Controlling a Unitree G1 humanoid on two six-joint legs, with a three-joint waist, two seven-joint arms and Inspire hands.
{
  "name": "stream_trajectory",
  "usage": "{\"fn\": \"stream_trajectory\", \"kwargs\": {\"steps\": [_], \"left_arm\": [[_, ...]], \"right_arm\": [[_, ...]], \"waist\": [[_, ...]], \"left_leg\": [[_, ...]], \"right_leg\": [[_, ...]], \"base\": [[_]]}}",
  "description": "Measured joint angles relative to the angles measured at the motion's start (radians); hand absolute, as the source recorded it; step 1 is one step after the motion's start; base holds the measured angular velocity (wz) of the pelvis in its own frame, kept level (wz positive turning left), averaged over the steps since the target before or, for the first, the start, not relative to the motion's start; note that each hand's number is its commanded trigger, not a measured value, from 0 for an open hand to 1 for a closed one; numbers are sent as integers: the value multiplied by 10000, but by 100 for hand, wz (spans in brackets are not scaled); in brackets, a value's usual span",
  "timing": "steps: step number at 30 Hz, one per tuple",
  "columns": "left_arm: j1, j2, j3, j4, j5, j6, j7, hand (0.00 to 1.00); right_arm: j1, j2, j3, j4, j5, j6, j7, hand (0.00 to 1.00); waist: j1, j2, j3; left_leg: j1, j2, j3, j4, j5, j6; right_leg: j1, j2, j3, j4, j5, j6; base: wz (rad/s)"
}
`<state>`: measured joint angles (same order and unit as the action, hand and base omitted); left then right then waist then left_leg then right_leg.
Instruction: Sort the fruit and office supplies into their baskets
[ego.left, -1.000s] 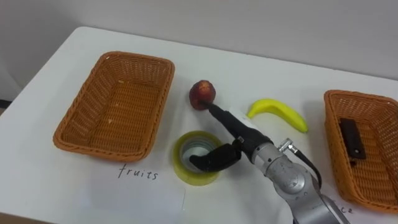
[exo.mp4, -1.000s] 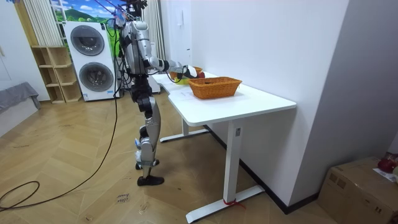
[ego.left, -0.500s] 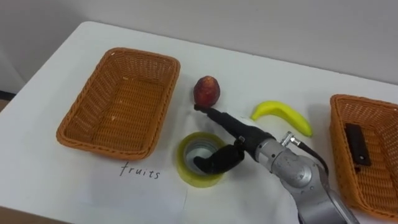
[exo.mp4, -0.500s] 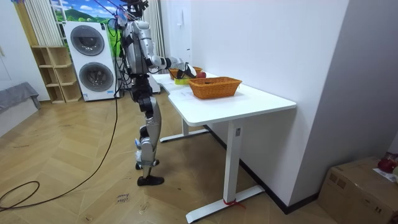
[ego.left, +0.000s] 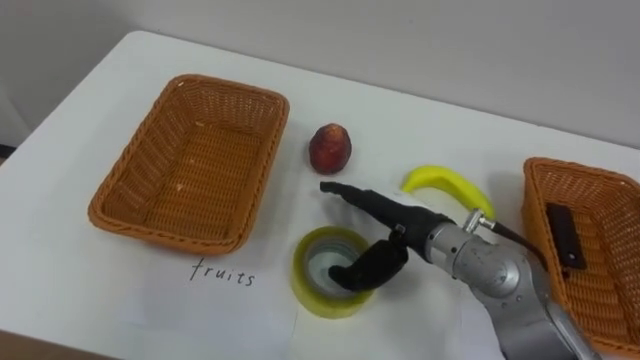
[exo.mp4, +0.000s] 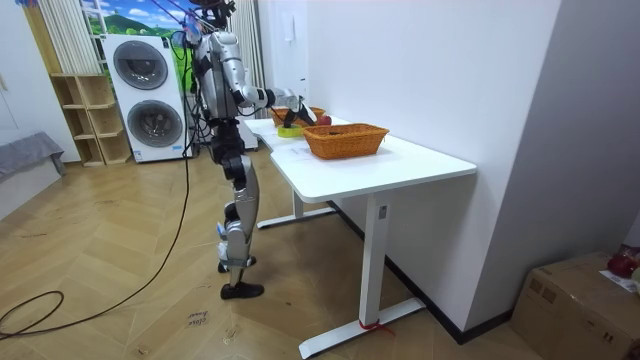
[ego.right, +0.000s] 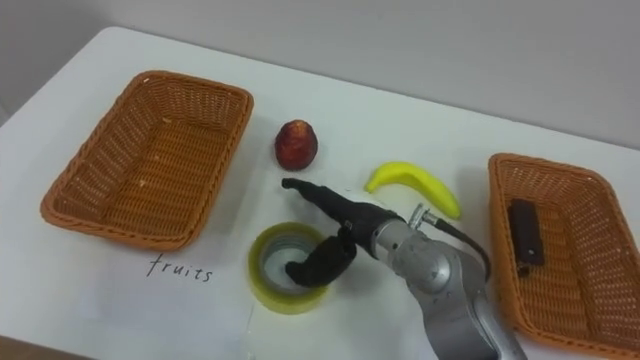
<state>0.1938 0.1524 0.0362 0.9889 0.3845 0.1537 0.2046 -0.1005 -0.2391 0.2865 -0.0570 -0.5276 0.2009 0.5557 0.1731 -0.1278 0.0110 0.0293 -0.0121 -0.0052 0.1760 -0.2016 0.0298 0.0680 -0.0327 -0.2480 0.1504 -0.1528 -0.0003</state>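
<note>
Progress: early. Left wicker basket (ego.left: 185, 165) empty. Right wicker basket (ego.left: 600, 290) holds one dark flat item (ego.left: 560, 233), type not resolvable. Peach (ego.left: 330, 148) and banana (ego.left: 445, 185) lie loose on the bench (ego.left: 400, 110) between the baskets, untouched. Yellow tape roll (ego.left: 318, 290) sits on the bench in front of the peach. Right hand (ego.left: 395, 238) is over the roll, with curled fingers hooked into its hole at the right rim, not gripping it. One finger is straight, pointing toward the peach and stopping short of it. Forearm enters from lower right. Judgement: the tape's transfer to the right basket is under way; both fruits remain.
</note>
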Motion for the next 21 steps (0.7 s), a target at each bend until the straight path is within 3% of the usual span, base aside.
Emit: {"fn": "stream_trajectory", "kwargs": {"steps": [7,13,14,15,16,21], "left_arm": [[-44,99,19,0,33,3,-237,0],[-57,525,17,-85,35,15,-373,0],[-58,592,17,-95,36,15,-377,0],[-58,613,16,-95,36,15,-378,0],[-59,643,13,-96,35,15,-378,0],[-37,659,-4,-90,31,14,-384,0]], "right_arm": [[-15,-52,-67,-81,-584,199,607,0],[-162,-376,-25,-80,-1067,230,1080,0],[-190,-419,-27,-81,-1127,279,1164,56],[-192,-434,-27,-81,-1154,305,1191,65],[-208,-462,-27,-84,-1242,311,1231,100],[-518,-479,-25,-99,-1863,329,1377,100]], "waist": [[38,-136,-66],[154,-366,-67],[186,-408,-60],[196,-424,-56],[217,-454,-42],[304,-511,-9]], "left_leg": [[-7,-2,-23,3,0,1],[-19,-5,-110,-4,1,0],[-15,-8,-150,-1,1,0],[-14,-8,-167,4,1,0],[-18,-13,-211,15,1,0],[-49,-16,-259,31,2,-2]], "right_leg": [[3,-1,-28,0,0,0],[31,-2,-189,0,0,0],[58,-5,-272,0,0,0],[68,-6,-293,2,0,0],[84,-7,-296,2,0,0],[85,-2,-301,0,0,0]], "base": [[0],[4],[9],[11],[9],[2]]}}
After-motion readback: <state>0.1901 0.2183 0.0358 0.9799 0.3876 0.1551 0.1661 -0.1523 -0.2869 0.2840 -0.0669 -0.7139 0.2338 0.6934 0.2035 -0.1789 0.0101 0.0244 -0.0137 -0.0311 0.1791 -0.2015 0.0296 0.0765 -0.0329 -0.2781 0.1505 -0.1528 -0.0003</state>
